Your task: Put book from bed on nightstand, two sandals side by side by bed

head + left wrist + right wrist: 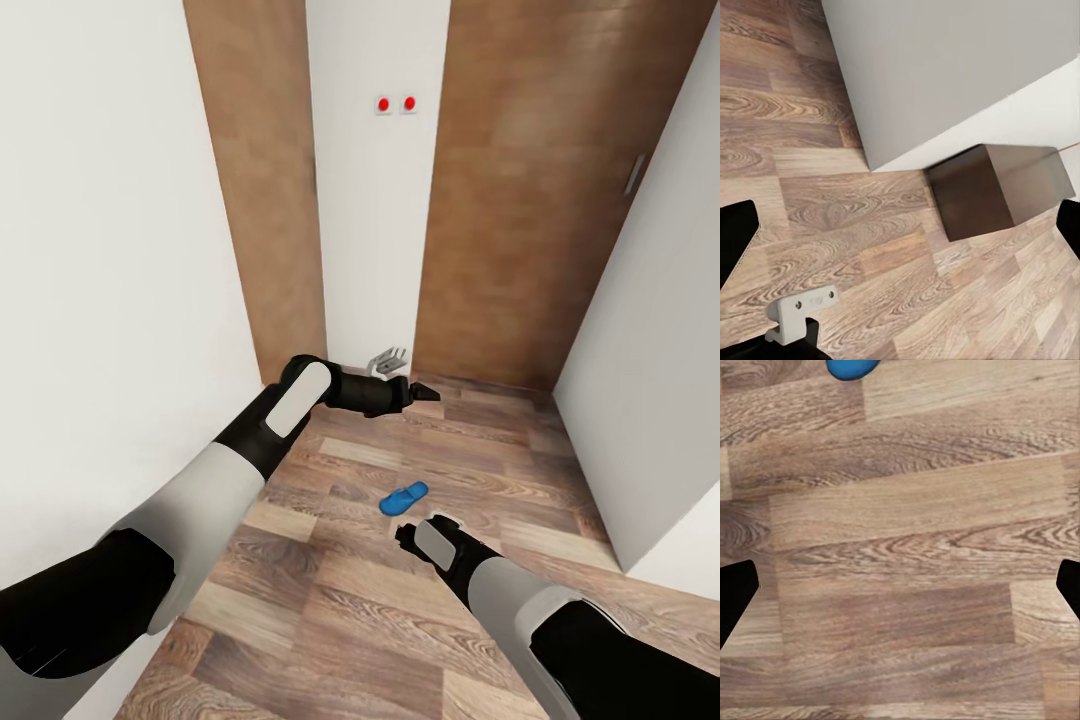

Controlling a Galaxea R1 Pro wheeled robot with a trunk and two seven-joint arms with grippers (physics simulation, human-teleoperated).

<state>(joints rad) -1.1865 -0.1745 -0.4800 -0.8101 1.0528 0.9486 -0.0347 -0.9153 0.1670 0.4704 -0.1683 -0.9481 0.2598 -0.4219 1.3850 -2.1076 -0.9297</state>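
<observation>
- One blue sandal (404, 497) lies on the wood floor (330, 590), just ahead of my right gripper (403, 534).
- Right fingers apart, empty.
- My left gripper (425, 390) is spread open, empty.

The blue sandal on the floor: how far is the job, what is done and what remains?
Nothing looks done yet. One blue sandal lies alone on the wood floor, between two wooden doors, with no bed nearby. In hand: nothing; the right gripper hangs open over bare planks just short of the sandal, and the left gripper is open too. Left: both sandals and the book.
</observation>
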